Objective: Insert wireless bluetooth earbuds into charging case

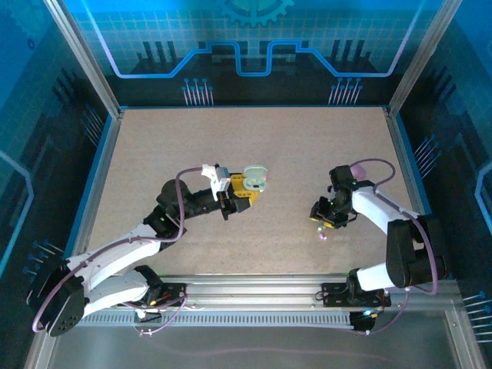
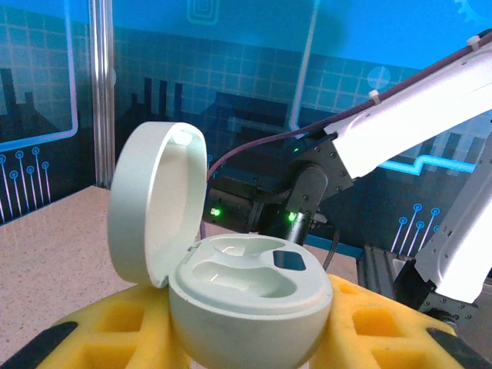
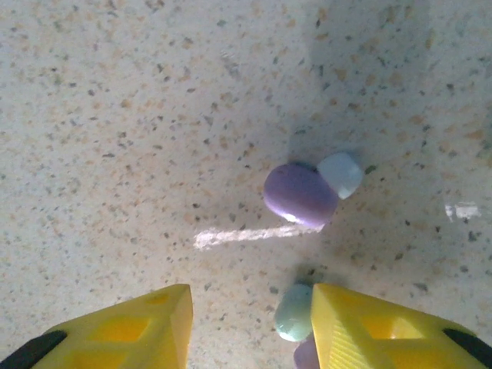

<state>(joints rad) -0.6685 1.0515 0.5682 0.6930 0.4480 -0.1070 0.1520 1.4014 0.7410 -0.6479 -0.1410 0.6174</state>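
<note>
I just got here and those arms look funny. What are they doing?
The left gripper holds a pale rounded plastic charging case, its lid flipped open and both wells empty. The right gripper hangs open above the speckled table, near a tiny purple earbud with a pale tip. A second small earbud lies beside one of its yellow fingers.

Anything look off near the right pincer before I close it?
Yes. The nearer earbud lies off-centre, tight against one finger of the right pincer and partly hidden by it. The farther earbud sits loose on the table ahead.
</note>
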